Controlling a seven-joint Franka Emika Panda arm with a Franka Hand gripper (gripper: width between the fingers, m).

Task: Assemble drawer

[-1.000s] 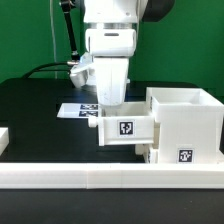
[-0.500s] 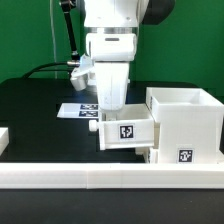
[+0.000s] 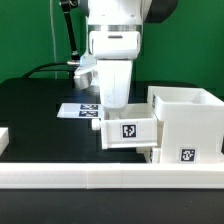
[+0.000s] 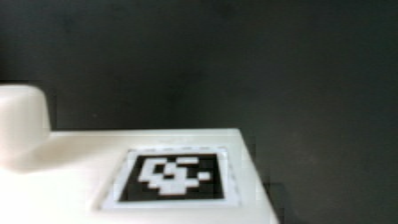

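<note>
The arm hangs straight down over the black table [image 3: 35, 105], its gripper [image 3: 113, 118] dropped behind the front face of a small tray [image 3: 128, 131] — the fingertips are closed there, most likely gripping the tray's wall. One tray shows in the exterior view, pushed partly into the one large housing [image 3: 186, 122] on the exterior view's right — each with one square tag visible. One marker board [image 3: 78, 111] lies behind; a long white rail [image 3: 110, 177] runs in front.
</note>
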